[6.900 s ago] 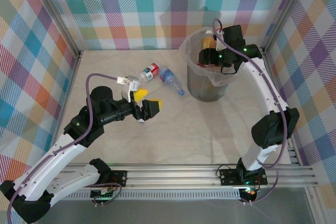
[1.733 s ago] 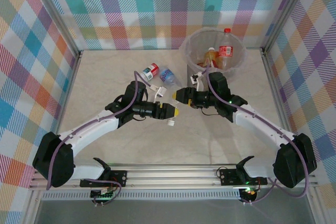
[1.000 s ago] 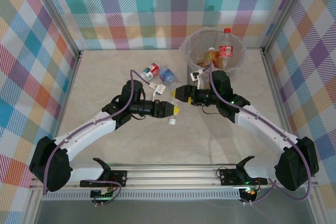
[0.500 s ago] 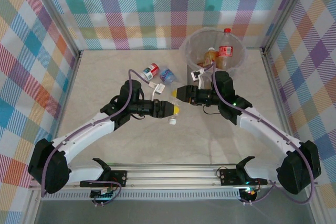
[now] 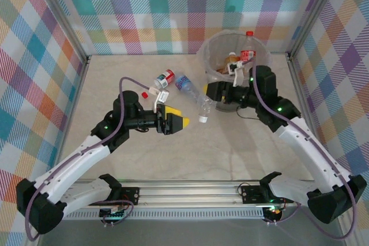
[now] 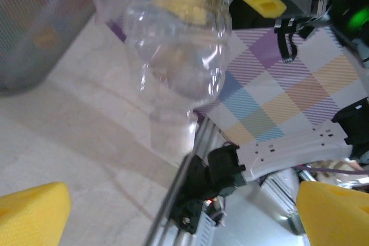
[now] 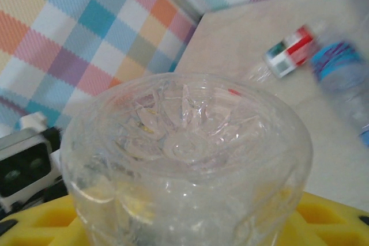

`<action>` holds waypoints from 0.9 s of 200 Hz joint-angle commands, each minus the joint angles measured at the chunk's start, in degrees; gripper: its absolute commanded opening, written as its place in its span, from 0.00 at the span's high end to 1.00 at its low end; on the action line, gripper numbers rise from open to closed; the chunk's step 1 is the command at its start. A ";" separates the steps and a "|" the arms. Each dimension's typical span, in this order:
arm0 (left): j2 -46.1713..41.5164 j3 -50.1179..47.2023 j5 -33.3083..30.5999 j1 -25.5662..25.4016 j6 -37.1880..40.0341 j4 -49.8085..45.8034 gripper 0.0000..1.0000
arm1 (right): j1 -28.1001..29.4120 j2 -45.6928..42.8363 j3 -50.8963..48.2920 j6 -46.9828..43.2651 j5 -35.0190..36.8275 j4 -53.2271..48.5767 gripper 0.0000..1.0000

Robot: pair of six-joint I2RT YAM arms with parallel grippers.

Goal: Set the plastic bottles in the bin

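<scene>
Jaws of the left gripper (image 5: 179,117) gape wide with nothing between them, over the desk (image 5: 109,79). Just behind, a red-label bottle (image 5: 164,78) and a blue-label bottle (image 5: 185,83) lie loose, side by side. Right of those, the right gripper (image 5: 209,93) has its jaws clamped on the base end of a clear bottle (image 5: 203,108), white cap toward the near edge, just beside the bin (image 5: 202,61). More bottles stand inside the bin, with a red-capped bottle (image 5: 248,52) poking up tallest.
</scene>
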 commanded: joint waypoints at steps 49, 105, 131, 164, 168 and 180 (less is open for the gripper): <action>-9.54 4.08 -17.72 -0.44 8.99 -8.99 0.00 | -2.52 6.75 20.91 -11.64 25.02 -12.04 0.41; -10.60 3.86 -21.01 -0.44 9.53 -11.82 0.00 | -8.74 18.26 30.73 -5.74 30.79 -7.71 0.42; -10.25 3.84 -21.72 -0.44 9.53 -11.88 0.00 | -11.18 22.52 31.81 0.62 31.07 -4.62 0.44; -9.76 3.92 -22.43 -0.44 9.62 -14.30 0.00 | -12.73 28.20 32.97 8.10 31.13 -1.55 0.45; -9.72 4.02 -22.51 -0.44 9.61 -14.52 0.00 | -12.84 28.75 33.07 9.09 31.06 -1.25 0.45; -9.62 4.03 -22.85 -0.44 9.59 -14.96 0.00 | -13.11 30.74 33.34 12.28 30.74 -0.50 0.45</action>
